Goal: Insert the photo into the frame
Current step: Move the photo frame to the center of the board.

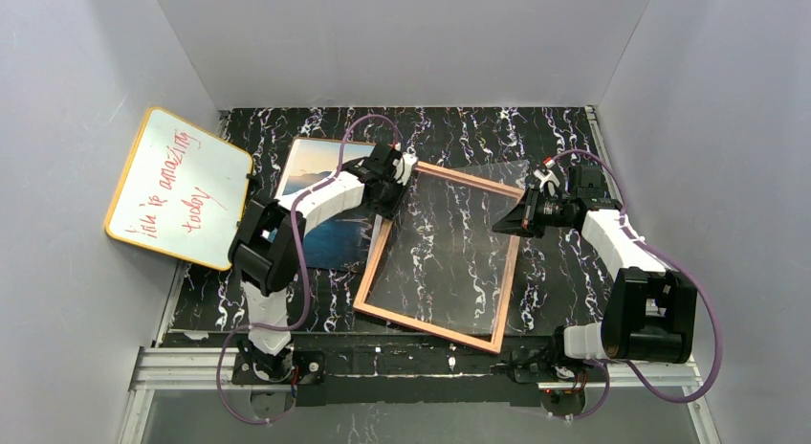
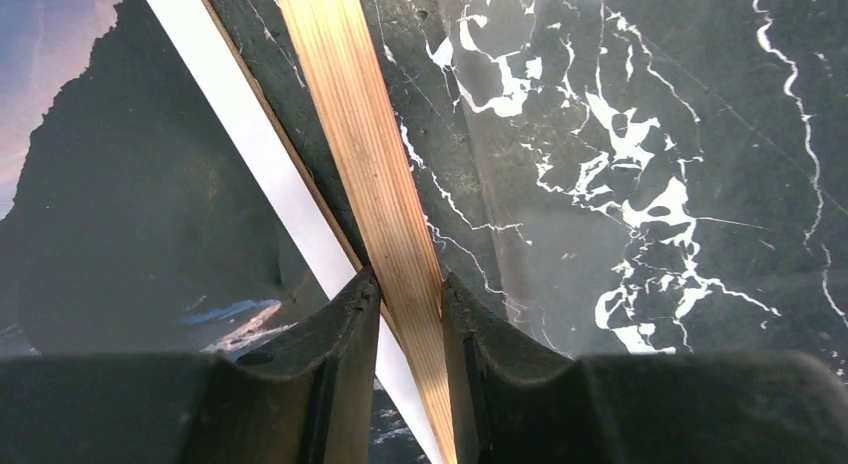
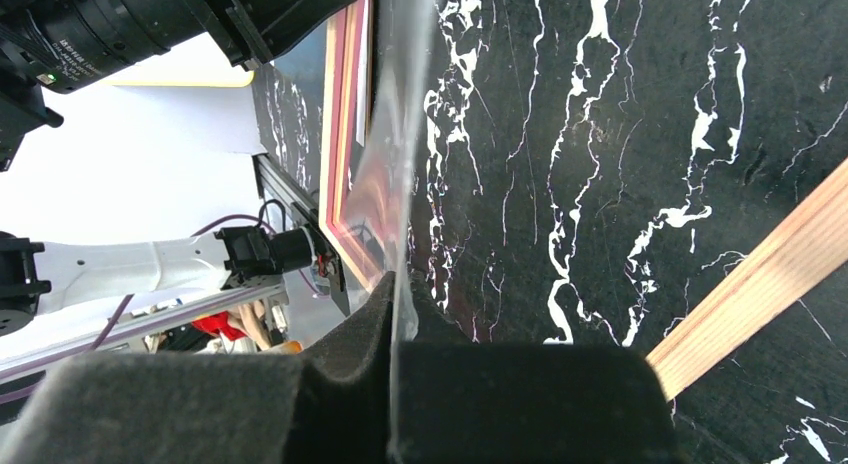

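The pink frame [image 1: 426, 327] lies in the middle of the table, tan reverse side up. My left gripper [image 1: 394, 203] is shut on its left rail near the far corner; in the left wrist view the fingers [image 2: 410, 284] straddle the tan wooden rail [image 2: 370, 154]. The photo [image 1: 316, 205] lies face up just left of the frame, partly under my left arm; its dark hills and white margin show in the left wrist view [image 2: 130, 204]. My right gripper [image 1: 505, 224] is shut on the right edge of a clear sheet [image 1: 459, 233] and holds it tilted over the frame; it also shows in the right wrist view [image 3: 395, 294].
A yellow-rimmed whiteboard [image 1: 182, 188] with red writing leans against the left wall. Grey walls close in the table on three sides. In the right wrist view a tan frame rail [image 3: 760, 284] crosses the black marbled table [image 3: 600, 134].
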Controlling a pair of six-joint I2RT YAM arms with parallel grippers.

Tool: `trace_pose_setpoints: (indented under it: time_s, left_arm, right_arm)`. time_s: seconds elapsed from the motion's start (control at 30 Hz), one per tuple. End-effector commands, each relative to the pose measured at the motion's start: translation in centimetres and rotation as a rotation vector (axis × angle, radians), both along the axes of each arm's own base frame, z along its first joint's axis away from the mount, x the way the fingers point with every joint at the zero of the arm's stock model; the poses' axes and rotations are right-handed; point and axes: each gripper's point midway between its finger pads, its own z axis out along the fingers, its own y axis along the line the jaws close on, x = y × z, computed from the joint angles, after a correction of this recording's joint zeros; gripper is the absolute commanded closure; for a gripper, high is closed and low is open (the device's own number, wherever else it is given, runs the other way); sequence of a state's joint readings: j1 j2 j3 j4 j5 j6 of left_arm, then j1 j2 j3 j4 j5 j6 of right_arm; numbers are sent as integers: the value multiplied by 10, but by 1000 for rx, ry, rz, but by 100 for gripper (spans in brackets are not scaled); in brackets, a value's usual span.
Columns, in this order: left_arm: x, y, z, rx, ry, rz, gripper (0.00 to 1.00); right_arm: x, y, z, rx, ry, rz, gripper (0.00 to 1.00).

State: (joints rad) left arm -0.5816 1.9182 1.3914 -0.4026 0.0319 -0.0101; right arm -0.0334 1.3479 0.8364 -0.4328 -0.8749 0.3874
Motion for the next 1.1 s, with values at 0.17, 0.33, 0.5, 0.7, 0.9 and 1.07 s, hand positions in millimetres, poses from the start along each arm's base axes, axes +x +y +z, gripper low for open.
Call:
trace_pose_setpoints:
  time_s: [0.17, 0.33, 0.5, 0.7, 0.9, 1.07]
  left_arm:
    - [18, 18, 61, 28, -193, 106, 100]
    - [32, 59, 70, 84, -262, 211, 100]
    - [35, 102, 52, 94, -216, 321, 100]
    - [23, 127, 17, 81, -127, 431, 100]
    - [13, 126, -1, 6, -70, 495, 100]
    - [17, 124, 10, -68, -45, 478, 86]
  right_arm:
    - [6, 7, 23, 89, -83, 15, 99]
    - [16, 14, 29, 179, -107, 20, 99]
    - [29, 19, 35, 240, -125, 32, 99]
    - [44, 23, 45, 280, -134, 56, 99]
    - [57, 37, 62, 290, -150, 96, 99]
    - [61, 58, 81, 294, -170, 147, 99]
